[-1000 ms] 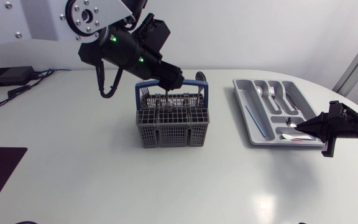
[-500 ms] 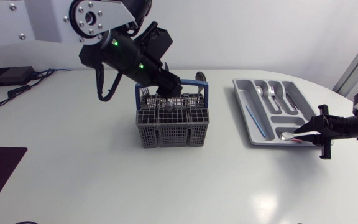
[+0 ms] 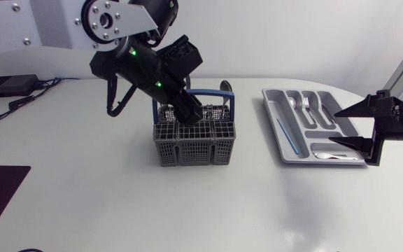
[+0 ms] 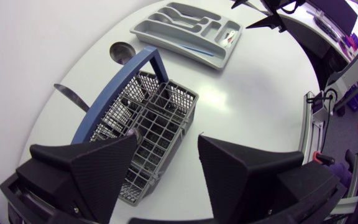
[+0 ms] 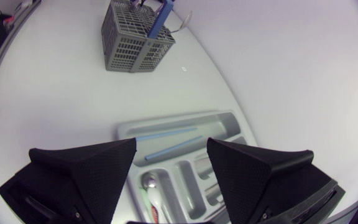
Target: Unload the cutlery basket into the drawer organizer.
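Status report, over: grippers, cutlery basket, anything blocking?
Left gripper open, low over the cutlery basket. Right gripper open, empty, above the drawer organizer. Blue handle upright beside left gripper.

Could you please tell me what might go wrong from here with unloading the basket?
1. The left gripper, open, sits just over the cutlery basket beside its blue handle; going down, a finger might snag the handle or grid and tip the basket.
2. The right gripper hangs open by the edge of the drawer organizer; a low sweep could nudge it or the spoon inside.
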